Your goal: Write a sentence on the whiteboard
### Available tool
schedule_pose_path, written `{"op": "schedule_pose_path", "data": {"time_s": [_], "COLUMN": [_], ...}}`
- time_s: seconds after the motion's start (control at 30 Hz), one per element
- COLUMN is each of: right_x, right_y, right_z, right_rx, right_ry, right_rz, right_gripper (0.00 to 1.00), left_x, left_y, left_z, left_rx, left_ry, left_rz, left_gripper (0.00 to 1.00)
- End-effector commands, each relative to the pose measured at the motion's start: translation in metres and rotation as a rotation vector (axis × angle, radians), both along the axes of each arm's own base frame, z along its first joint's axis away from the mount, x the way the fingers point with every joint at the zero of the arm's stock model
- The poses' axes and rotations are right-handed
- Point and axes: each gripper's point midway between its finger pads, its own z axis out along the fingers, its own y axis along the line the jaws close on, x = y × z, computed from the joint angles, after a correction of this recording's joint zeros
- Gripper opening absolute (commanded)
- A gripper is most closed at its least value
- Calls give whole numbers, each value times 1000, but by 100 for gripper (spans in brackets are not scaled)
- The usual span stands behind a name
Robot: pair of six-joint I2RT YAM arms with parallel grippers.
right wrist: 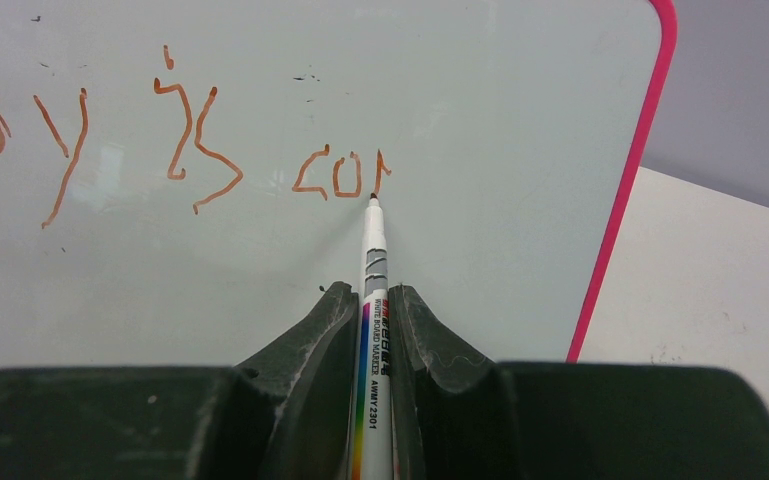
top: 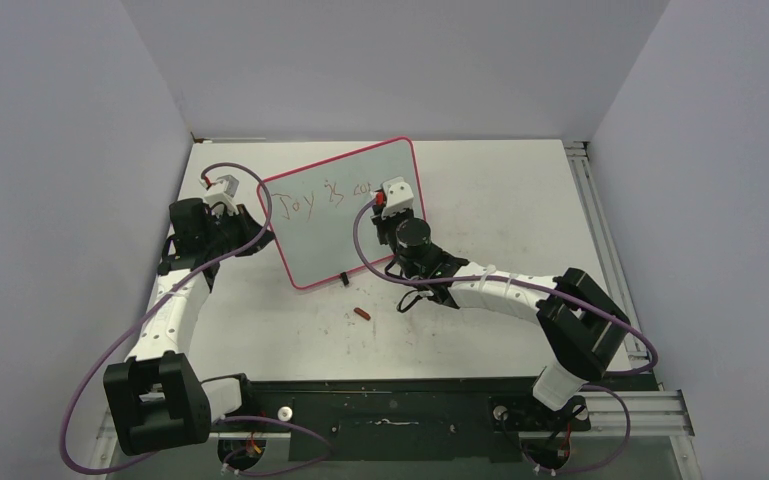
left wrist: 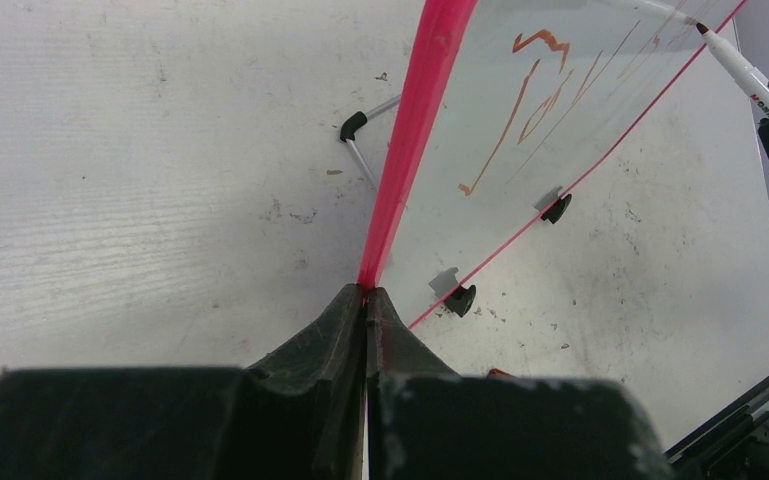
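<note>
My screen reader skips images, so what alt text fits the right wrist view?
The right gripper is shut on a whiteboard marker whose tip meets the whiteboard just under a half-made letter. The sentence in reddish-brown handwriting shows "oy is co" so far; the board's pink frame runs down the right.

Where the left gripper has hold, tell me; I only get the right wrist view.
Observer: The left gripper is shut on the whiteboard's pink frame, at the edge nearest the "J" that starts the sentence.
Operator: Report how the board stands.
Observer: It stands tilted, with two black feet along its lower edge on the table.
Operator: List anything loose near it.
Observer: One small red object, perhaps the cap of the marker, lies on the table in front of the board.
</note>
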Motion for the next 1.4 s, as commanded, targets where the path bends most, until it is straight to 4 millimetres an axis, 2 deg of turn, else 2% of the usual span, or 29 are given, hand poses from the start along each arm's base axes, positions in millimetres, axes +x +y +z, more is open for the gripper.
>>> {"op": "schedule_pose_path", "data": {"time_s": [0.0,0.7,1.13,1.37], "right_x": [6,16,23,25], "right_y": [4,7,4,-1], "right_z": [20,37,39,34], "right_rx": [55,51,47,40], "right_ry": [-47,-100,-111,-98], "right_rz": [-25,-39,-48,-72], "right_gripper": [5,5,5,5], "left_x": [5,5,5,5], "left_y": [-6,-7,-6,-6], "left_z": [22,21,22,22], "left_rx": [7,9,12,12], "left_ry": [-69,-69,-70,-69], "left_rz": [-35,-38,-37,-35], "left_gripper": [0,0,0,0]}}
